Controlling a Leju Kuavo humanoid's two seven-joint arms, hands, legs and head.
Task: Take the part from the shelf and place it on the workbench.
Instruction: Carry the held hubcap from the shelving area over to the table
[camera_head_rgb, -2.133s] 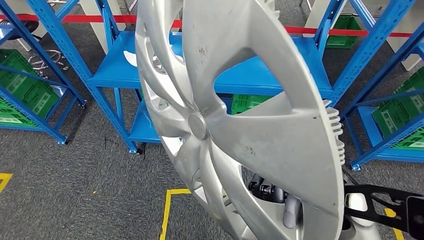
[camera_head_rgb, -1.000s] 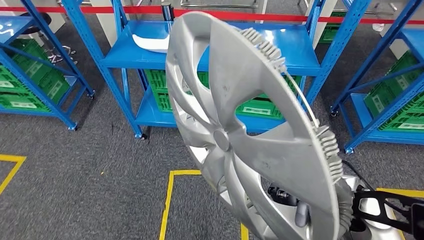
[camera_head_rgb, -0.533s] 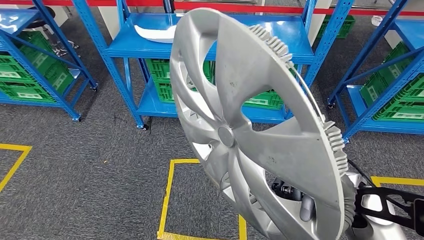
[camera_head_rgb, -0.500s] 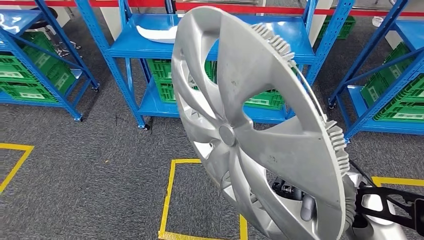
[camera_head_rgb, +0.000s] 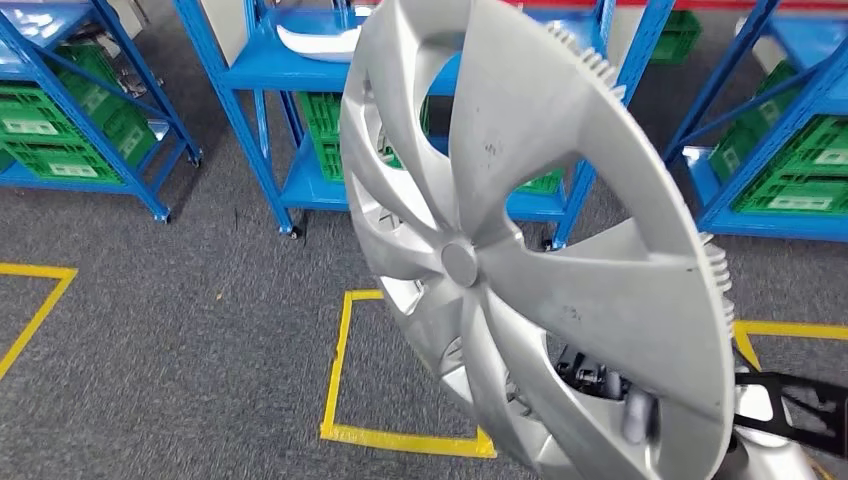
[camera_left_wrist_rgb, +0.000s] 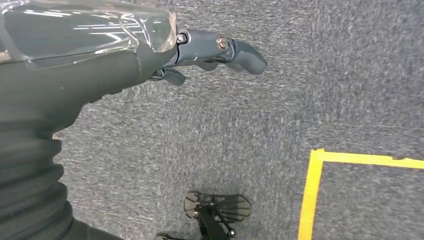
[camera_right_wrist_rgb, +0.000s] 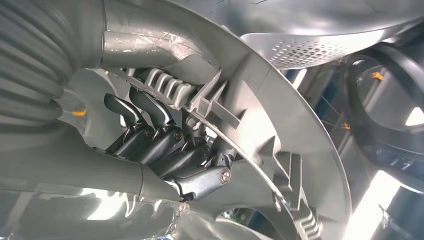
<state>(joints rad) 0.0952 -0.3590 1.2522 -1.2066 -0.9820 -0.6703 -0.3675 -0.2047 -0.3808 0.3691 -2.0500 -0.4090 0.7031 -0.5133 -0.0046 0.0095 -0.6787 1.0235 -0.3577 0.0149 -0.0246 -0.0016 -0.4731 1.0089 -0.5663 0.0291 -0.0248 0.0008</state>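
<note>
Silver scuffed hubcap (camera_head_rgb: 520, 250), curved spokes, clipped rim, gripped by right hand (camera_right_wrist_rgb: 165, 145); left hand (camera_left_wrist_rgb: 200, 50) empty, fingers apart.

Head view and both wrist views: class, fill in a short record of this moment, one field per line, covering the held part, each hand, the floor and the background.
Held part: large silver plastic wheel cover, tilted, spokes facing the camera
Right hand: right hand grips the cover's rim from behind, dark fingers hooked over the ribbed edge
Left hand: left hand holds nothing, above grey carpet
Floor: grey carpet with yellow tape square
Background: blue metal shelves holding green plastic crates
</note>
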